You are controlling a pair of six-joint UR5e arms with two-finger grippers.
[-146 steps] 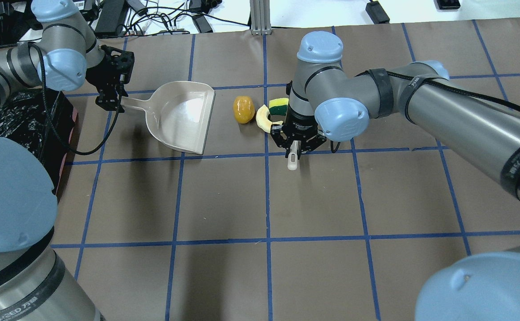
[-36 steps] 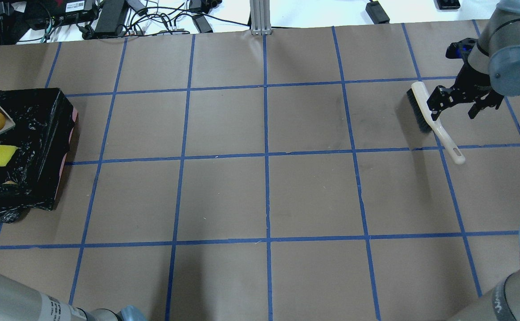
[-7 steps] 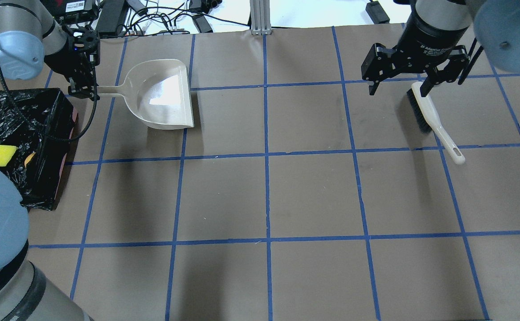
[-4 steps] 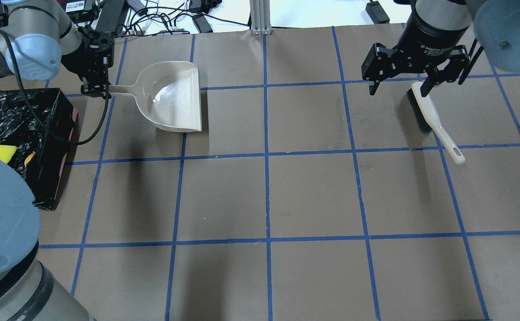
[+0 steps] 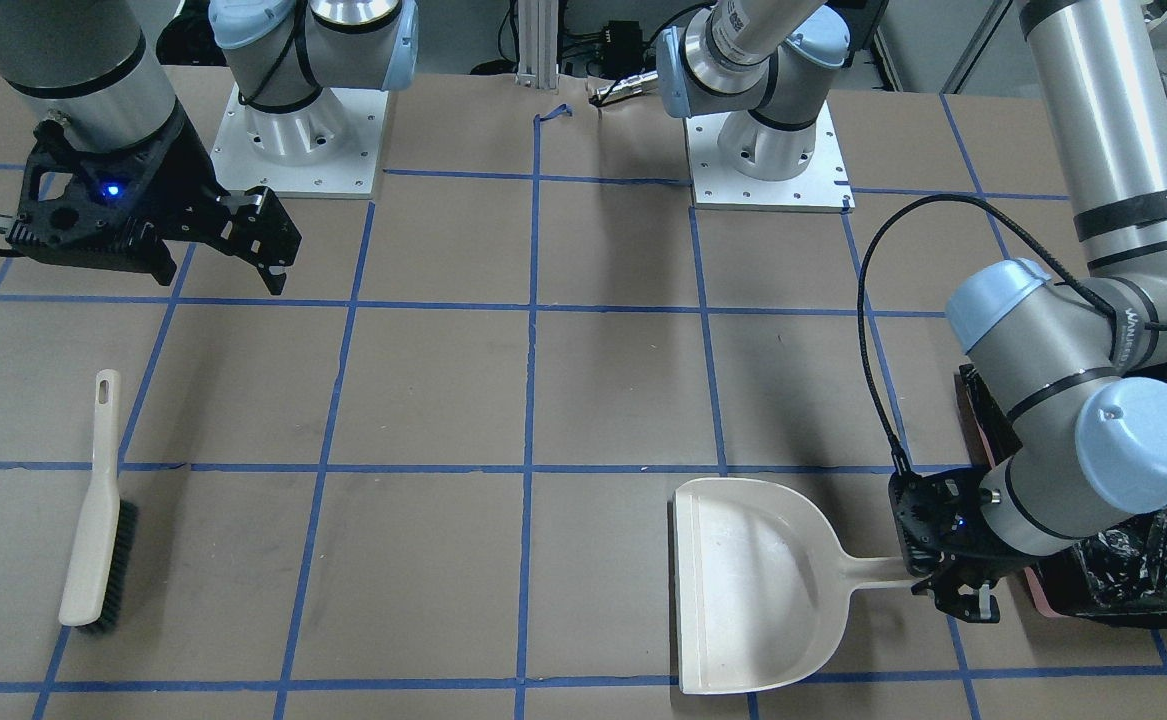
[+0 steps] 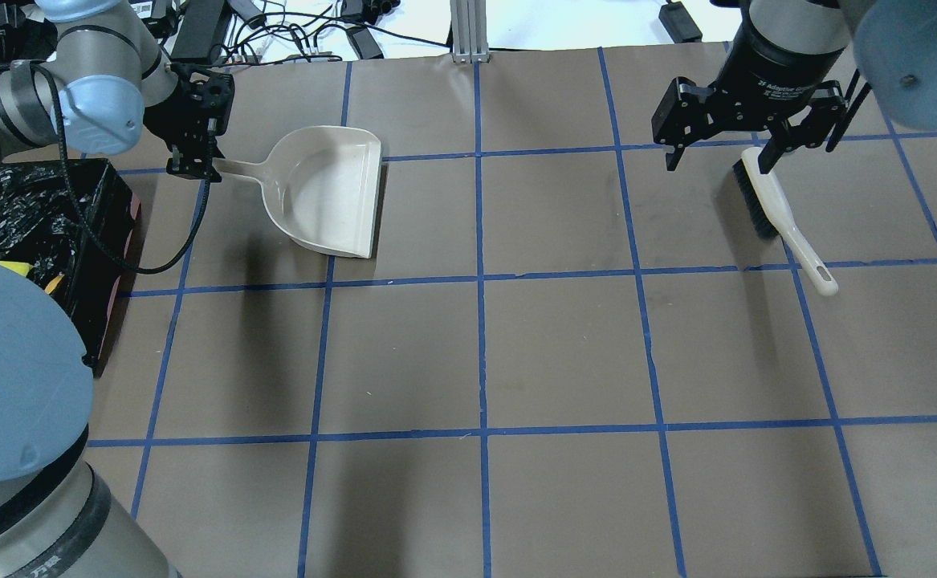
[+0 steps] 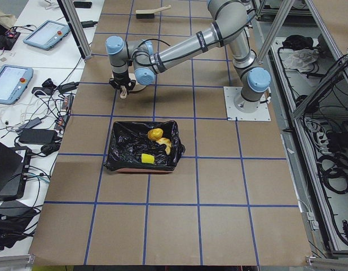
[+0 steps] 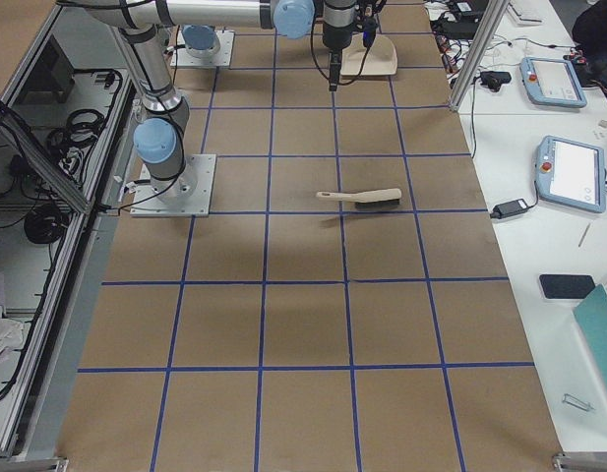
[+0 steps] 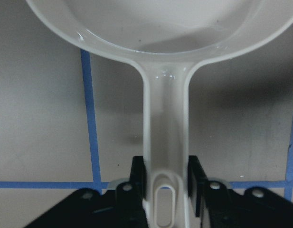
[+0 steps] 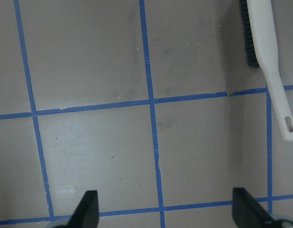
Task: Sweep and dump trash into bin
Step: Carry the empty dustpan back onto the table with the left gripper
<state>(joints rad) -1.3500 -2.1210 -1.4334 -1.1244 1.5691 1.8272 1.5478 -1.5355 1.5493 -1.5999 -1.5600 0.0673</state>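
My left gripper (image 6: pixel 192 167) is clamped on the empty dustpan (image 6: pixel 327 197) handle, right gripper (image 6: pixel 717 164) wide open w/ nothing over the brush (image 6: pixel 765 197), trash (image 7: pixel 155 134) in the bin (image 7: pixel 113 148) at left, so I should set the pan flat before releasing.

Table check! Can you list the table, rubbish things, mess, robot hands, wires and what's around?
Surface: brown paper table with a blue tape grid.
Job's things: yellow sponge piece, glossy golden-brown potato and pale curved slice lie in the pinkish bin lined with a black bag; beige plastic dustpan is empty; white hand brush with black bristles lies free.
Clutter: nothing seen.
Grippers: left gripper shut on the dustpan's handle; right gripper open, apart from the brush.
Cables: black cable loops from the left wrist.
Surroundings: tablet on a side desk; tangled cables past the far edge.
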